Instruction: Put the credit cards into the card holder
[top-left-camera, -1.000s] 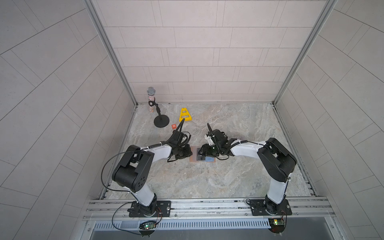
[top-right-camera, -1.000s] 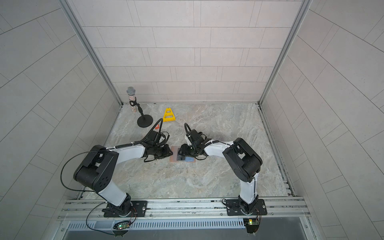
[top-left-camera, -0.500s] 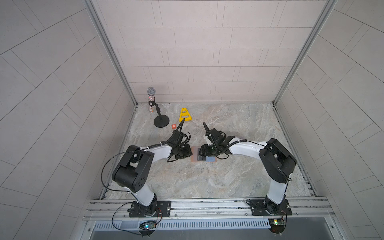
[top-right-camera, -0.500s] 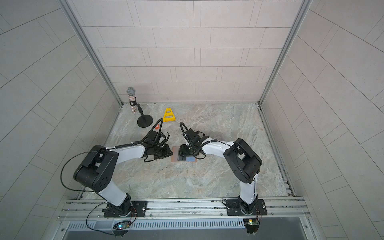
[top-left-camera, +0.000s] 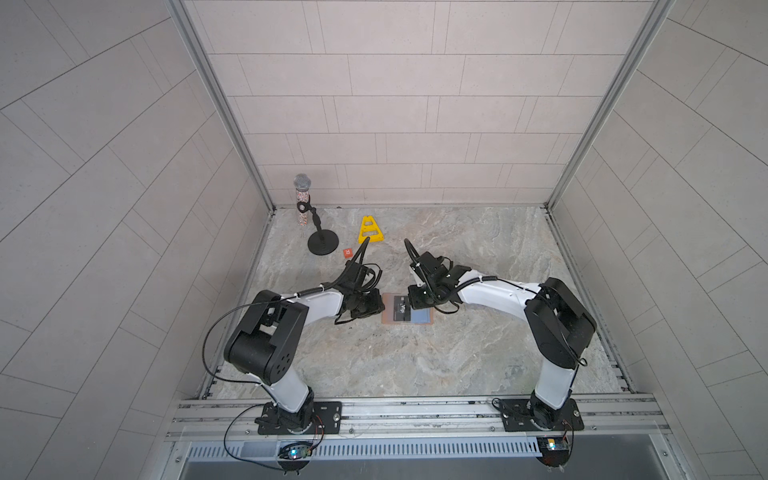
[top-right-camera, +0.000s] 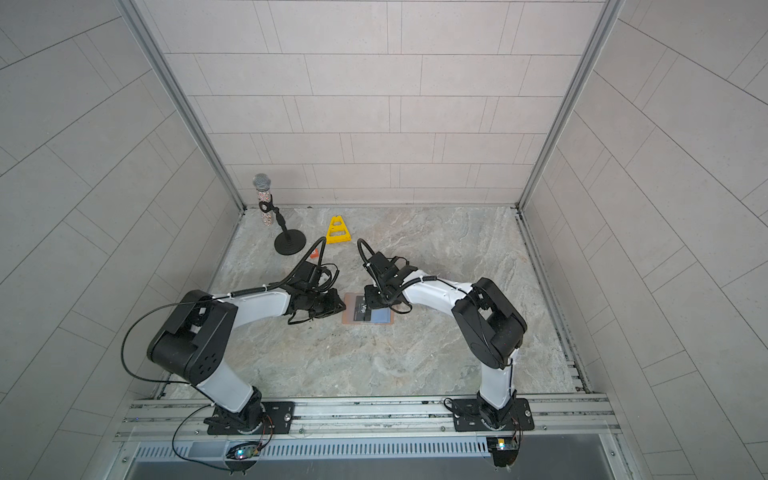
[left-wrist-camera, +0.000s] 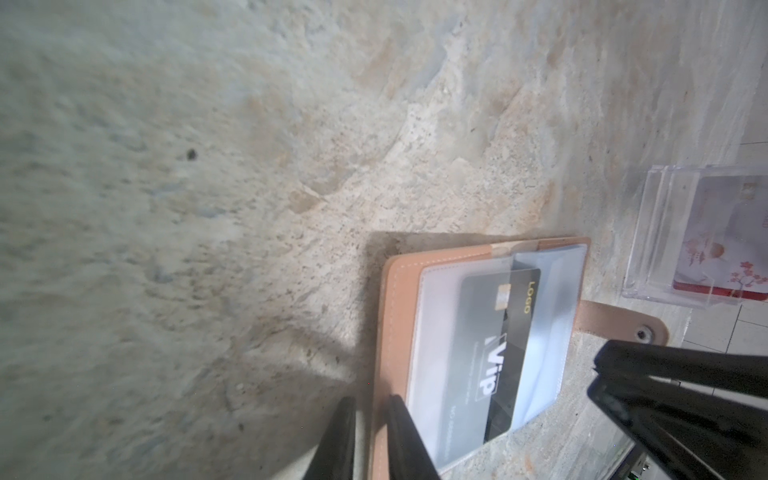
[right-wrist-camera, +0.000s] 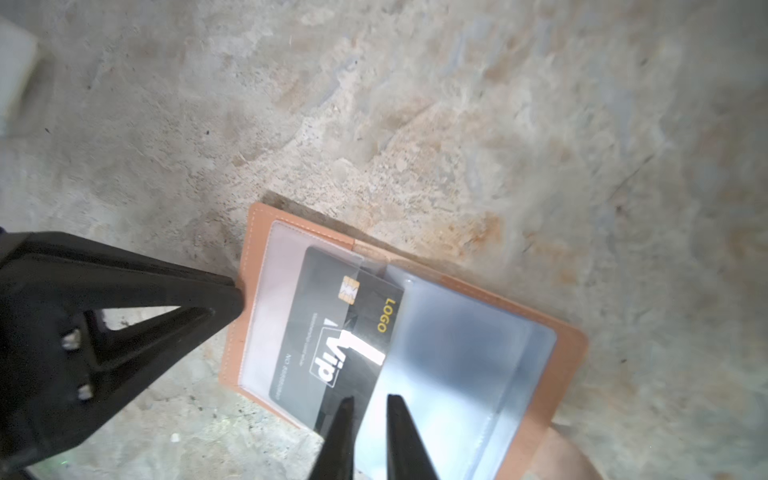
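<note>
Holder (right-wrist-camera: 569, 345) tan-pink, pale stitching, blue-grey inside under clear sleeves. Card (right-wrist-camera: 332, 307) black, white "Vip", gold "LOGO" and chip. Table (top-left-camera: 374, 357) marbled grey-beige with rust veins; cone (top-left-camera: 371, 230) yellow; tag (top-left-camera: 347, 252) orange; box (left-wrist-camera: 665, 232) clear.

Arm shells: smooth white covers are fitted on the left arm (top-left-camera: 320, 305) and the right arm (top-left-camera: 494, 297).
Joints: blocky black housings (top-left-camera: 266, 340), one drilled with round holes.
Cables: black leads (top-left-camera: 309, 291) are looped along both arms.
Bases: flat black base plates (top-left-camera: 299, 417) are bolted down.
Left pincer (left-wrist-camera: 370, 405), right pincer (right-wrist-camera: 370, 399): black tapered fingers; two silver screws are set in the left one.
</note>
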